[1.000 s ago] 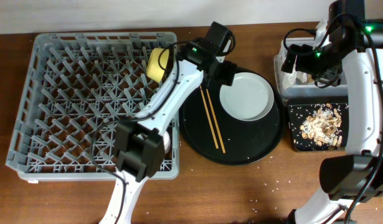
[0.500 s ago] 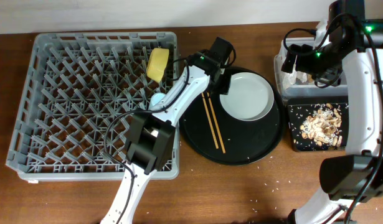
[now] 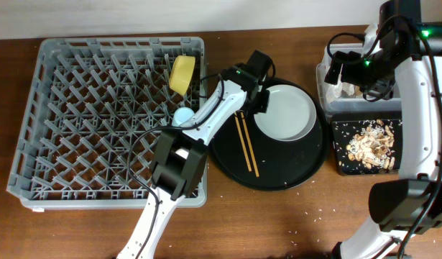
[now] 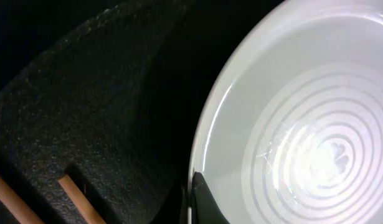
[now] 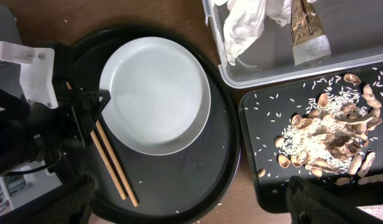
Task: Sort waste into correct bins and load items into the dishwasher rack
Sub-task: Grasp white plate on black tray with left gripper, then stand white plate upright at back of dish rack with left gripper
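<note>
The white plate [image 3: 284, 111] lies just ahead of the left jaws, which are shut; the right jaws stand spread.

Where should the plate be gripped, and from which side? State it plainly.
Pinch the plate by the rim nearest the chopsticks, coming in from that side, where the left hand is. The plate lies flat in the round tray, so its raised rim is probably the only part the fingers can close on. The broad centre gives no hold.
</note>
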Tool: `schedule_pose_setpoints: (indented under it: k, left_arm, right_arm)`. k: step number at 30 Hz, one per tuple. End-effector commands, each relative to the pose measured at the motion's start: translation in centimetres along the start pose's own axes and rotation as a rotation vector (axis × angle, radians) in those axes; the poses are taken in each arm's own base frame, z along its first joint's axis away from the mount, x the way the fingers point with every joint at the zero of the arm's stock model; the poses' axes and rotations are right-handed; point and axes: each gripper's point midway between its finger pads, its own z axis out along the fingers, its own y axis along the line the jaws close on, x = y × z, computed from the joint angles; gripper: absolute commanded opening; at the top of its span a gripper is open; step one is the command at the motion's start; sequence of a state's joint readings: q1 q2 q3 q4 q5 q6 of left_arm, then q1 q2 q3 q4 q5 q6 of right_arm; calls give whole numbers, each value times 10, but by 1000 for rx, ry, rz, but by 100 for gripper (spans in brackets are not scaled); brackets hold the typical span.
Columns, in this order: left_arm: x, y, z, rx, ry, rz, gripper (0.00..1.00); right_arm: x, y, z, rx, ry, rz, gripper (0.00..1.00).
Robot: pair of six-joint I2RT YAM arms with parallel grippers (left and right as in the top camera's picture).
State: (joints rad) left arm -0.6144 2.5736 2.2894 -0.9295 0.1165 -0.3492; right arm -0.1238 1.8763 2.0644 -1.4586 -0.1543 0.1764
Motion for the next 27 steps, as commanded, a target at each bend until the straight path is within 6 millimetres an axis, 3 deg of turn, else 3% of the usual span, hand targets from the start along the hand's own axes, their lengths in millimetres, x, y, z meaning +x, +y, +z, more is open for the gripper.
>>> schedule_pose_setpoints:
  k: [1,4,6,13,16,19,27]
  left_arm:
    - [8,-4,8,-6,24,15,1]
    - [-8,-3,-13,-3,-18,7,1]
    - [-27,8,-46,-23,-68,-14,1]
    - [-89,61,-202,-130,-317,97,0]
    - [-99,109,-254,-359,-392,144,0]
    - [-101,176,-302,-699,-387,204,0]
    - [-90,260,-338,-941,-344,81,0]
  right_arm:
    - [-3,1,-8,7,-27,-13,98]
    - [-3,1,-8,7,-27,-13,98]
    - [-3,1,-8,7,-27,-13,98]
    - [-3,1,-8,7,-27,-13,99]
    - [-3,1,-8,7,-27,-13,98]
    - [-3,1,-8,7,-27,-13,98]
    - [-3,1,-8,7,-27,-13,98]
